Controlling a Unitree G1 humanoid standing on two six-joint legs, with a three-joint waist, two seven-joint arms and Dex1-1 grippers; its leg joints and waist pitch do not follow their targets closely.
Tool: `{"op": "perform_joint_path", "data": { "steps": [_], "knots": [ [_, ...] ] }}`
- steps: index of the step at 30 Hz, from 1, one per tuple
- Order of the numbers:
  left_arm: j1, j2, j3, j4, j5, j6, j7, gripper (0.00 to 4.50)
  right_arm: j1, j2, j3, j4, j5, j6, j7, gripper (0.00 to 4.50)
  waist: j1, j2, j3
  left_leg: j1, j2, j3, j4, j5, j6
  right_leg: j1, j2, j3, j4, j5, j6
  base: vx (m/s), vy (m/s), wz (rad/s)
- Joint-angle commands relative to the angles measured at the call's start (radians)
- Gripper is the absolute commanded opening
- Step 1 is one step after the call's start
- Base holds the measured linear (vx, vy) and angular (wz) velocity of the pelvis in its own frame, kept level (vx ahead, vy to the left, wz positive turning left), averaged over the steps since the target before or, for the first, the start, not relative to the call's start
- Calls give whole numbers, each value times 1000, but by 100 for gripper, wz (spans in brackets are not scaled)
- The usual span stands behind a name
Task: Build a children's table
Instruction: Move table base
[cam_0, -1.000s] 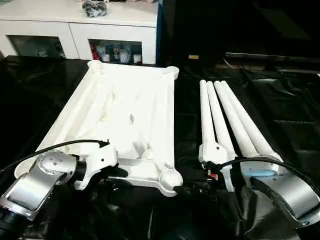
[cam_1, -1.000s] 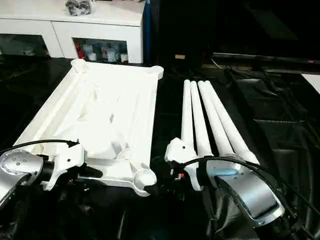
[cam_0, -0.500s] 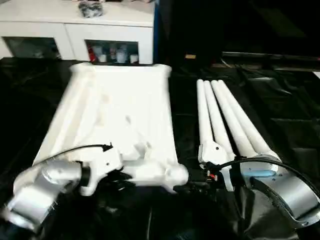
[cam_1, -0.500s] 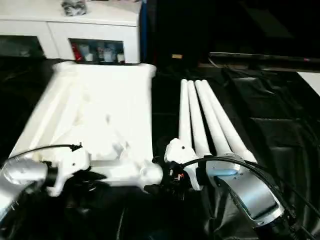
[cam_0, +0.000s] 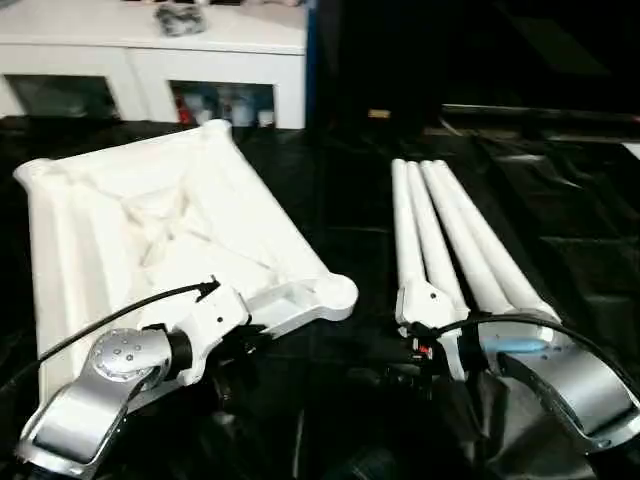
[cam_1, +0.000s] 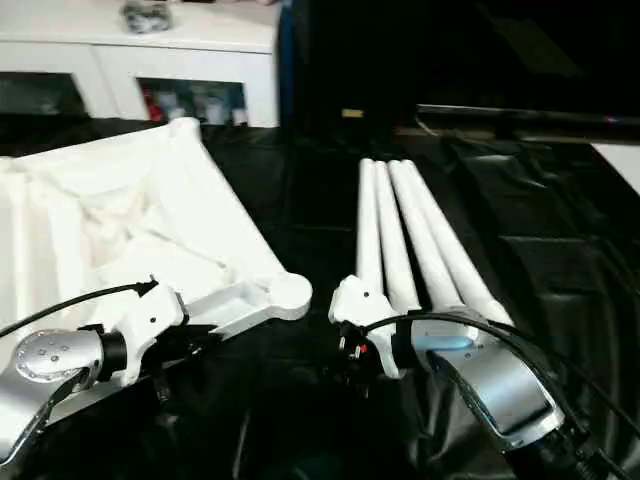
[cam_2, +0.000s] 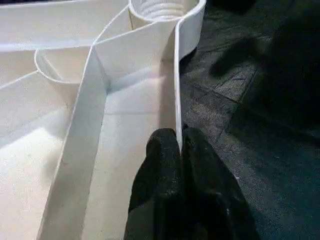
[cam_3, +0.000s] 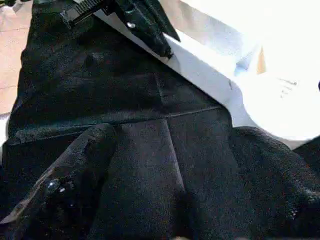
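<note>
White ribbed plastic makes up the large rectangular tabletop (cam_0: 150, 235), which lies underside up on the black-draped work surface (cam_0: 340, 200), skewed so that one round corner socket (cam_0: 337, 291) points toward four o'clock. The left gripper (cam_2: 180, 145) is pinched tight on the thin upright rim wall beside that socket, one black finger on each side of the wall. Four long white tapered tube legs (cam_0: 450, 235) lie side by side at about three o'clock from the top, well apart from it. The right gripper (cam_3: 170, 165) hovers over bare black cloth near the legs' thick ends, its fingers spread wide and holding nothing.

The likeliest trouble is the pinch itself: the rim is thin and smooth, so a hard pull or twist could let it slip out, or flex the wall. Dragging the top may also bunch the loose cloth under it. If the socket corner swings further toward three o'clock, it could knock into the right gripper or the legs.
</note>
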Motion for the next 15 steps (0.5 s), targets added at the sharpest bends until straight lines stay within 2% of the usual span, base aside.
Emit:
{"op": "perform_joint_path", "data": {
  "steps": [1,4,5,7,8,9,11,15],
  "knots": [
    [-25,0,-14,28,-9,-112,-38,2,-15,-3,-5,13,-15,-13,0,407,2,-4,-51,17,59,-25,-73,-210,18,25,-99,57,-96,-204,-125,0,0,0],
    [-41,24,-20,70,3,-142,-65,2,-16,-5,-9,12,-14,-11,-1,407,8,-3,-50,20,58,-24,-74,-229,11,21,-99,59,-99,-237,-112,0,0,0],
    [-43,33,-20,77,7,-140,-70,2,-15,-5,-11,11,-13,-10,-2,407,9,1,-51,20,60,-26,-75,-234,6,22,-100,58,-98,-241,-113,0,0,0],
    [-43,38,-20,82,11,-138,-71,2,-15,-5,-12,11,-13,-10,-3,407,7,-1,-50,19,60,-27,-78,-245,-1,23,-100,57,-97,-247,-114,0,0,0],
    [-41,56,-15,86,8,-139,-94,2,-14,-4,-15,10,-12,-8,-5,407,7,3,-50,19,61,-28,-79,-252,-4,22,-101,57,-97,-249,-117,0,0,0],
    [-43,59,-7,90,1,-139,-102,45,-13,-4,-17,10,-11,-7,-7,407,6,2,-51,19,61,-28,-79,-256,-7,23,-101,58,-97,-247,-119,0,0,0],
    [-43,64,3,84,-8,-124,-110,45,-12,-4,-19,9,-10,-6,-7,407,6,3,-51,21,61,-28,-78,-259,-9,22,-102,58,-97,-237,-127,0,0,0],
    [-43,85,10,79,-13,-133,-133,87,-11,1,-27,9,-8,-4,-10,407,7,2,-51,19,61,-28,-78,-251,-9,24,-102,58,-95,-226,-131,0,0,0]
  ]
}}
